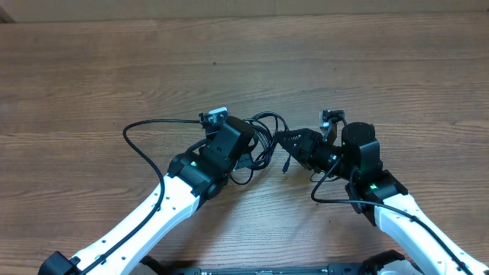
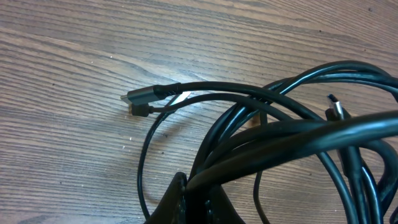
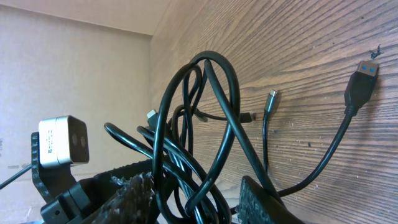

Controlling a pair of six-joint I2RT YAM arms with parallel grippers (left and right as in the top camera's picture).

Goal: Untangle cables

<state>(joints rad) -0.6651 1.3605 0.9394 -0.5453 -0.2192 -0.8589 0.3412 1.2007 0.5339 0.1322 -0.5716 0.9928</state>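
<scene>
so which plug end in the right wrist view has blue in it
The wide USB-A plug at far right; its tip shows blue, the slimmer plugs left of it none.

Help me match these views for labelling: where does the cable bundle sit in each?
Overhead: bundle of thin black looped cables near the picture's centre.
Left wrist: it fills the right half.
Right wrist: it stands as tall loops in the centre.
Shared landmark: brown wood-grain tabletop.

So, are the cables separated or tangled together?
Tangled. The cables loop through one another in one bunch in both wrist views; only a few plug ends lie free.
</scene>
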